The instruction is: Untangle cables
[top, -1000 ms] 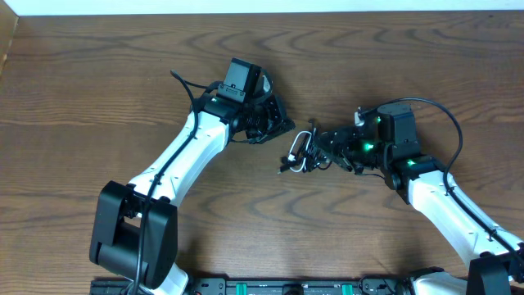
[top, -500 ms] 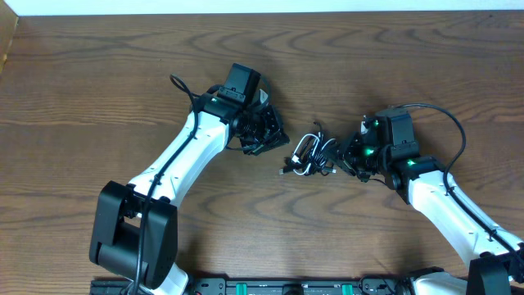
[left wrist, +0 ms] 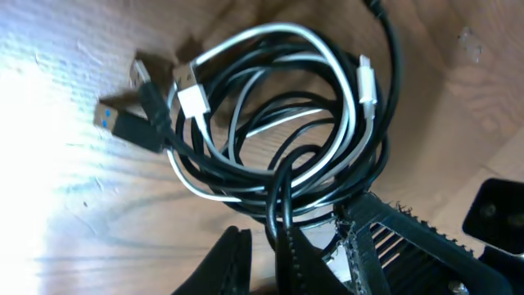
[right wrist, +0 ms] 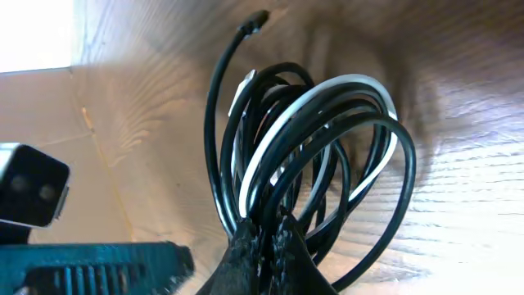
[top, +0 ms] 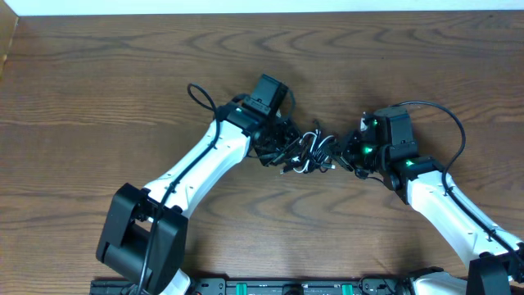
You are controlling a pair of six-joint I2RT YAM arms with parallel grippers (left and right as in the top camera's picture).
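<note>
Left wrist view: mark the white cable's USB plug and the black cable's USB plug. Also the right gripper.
white cable (left wrist: 194, 102), left wrist view, white USB plug housing.
black cable (left wrist: 135, 131), left wrist view, black USB plug body.
right gripper (right wrist: 264, 231), right wrist view, between its fingertips.

Black and white cables (top: 309, 153) lie coiled together.

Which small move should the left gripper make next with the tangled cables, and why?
Probably close the left gripper on the thin black cord lying between its open jaws: the right gripper pinches the bundle with the thin white cord.
</note>
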